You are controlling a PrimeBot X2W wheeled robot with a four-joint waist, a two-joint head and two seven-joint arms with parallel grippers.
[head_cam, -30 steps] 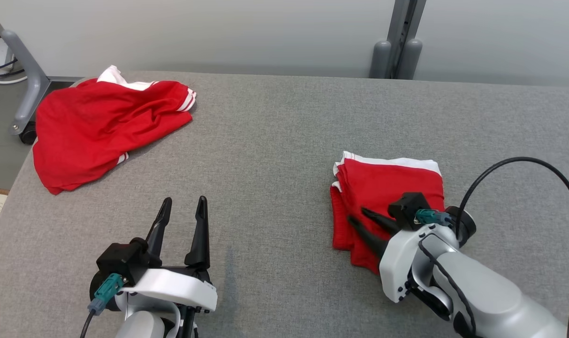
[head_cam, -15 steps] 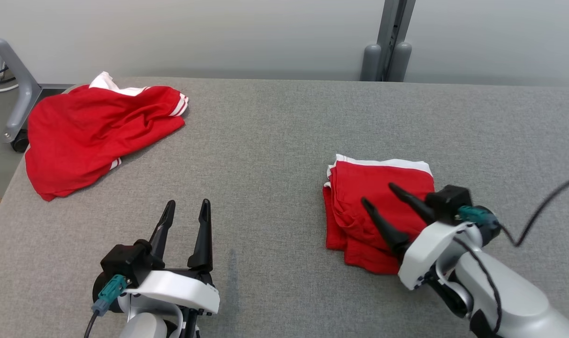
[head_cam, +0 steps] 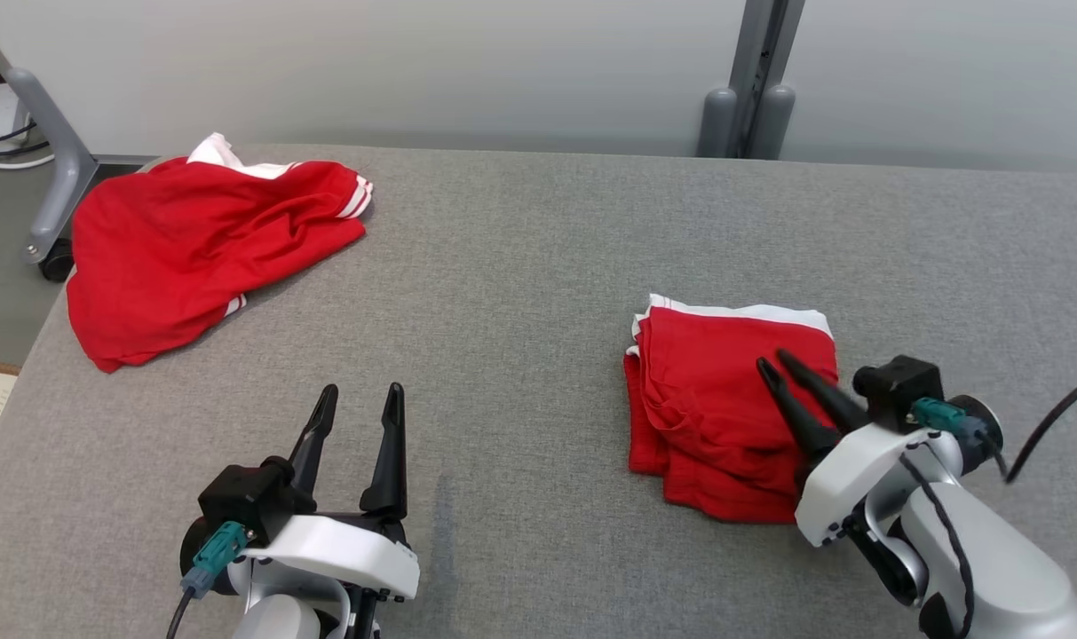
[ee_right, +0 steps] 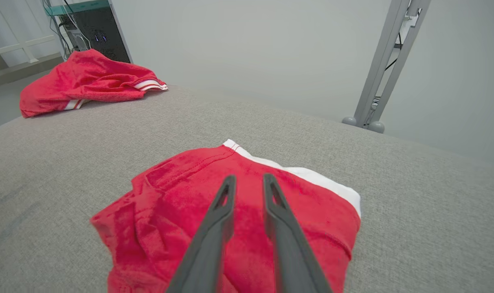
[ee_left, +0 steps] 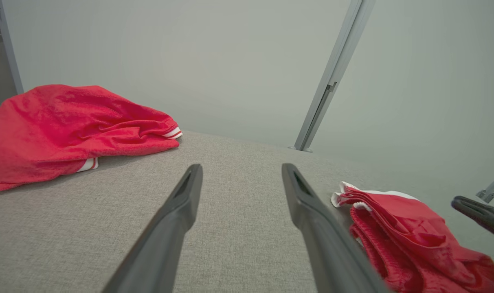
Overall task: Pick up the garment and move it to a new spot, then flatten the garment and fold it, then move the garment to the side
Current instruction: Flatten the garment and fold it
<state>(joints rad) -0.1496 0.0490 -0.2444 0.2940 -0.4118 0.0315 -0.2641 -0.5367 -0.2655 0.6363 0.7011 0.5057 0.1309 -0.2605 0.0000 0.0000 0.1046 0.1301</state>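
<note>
A folded red garment with a white band along its far edge lies on the right of the grey table; it also shows in the wrist views. My right gripper hovers over its right half. The fingers are only narrowly apart, with nothing between them. My left gripper stands open above bare table at the lower left, empty. A second red garment, crumpled, with striped white cuffs, lies at the far left corner.
The crumpled garment hangs slightly over the table's left edge. A wheeled grey stand leg is on the floor beyond that corner. A grey post rises behind the table's far edge. Bare cloth surface lies between the two garments.
My right gripper has come off the folded garment's near edge and drawn back to the right. Its fingers spread wide, then narrowed. The camera swayed slightly; my left gripper kept still.
</note>
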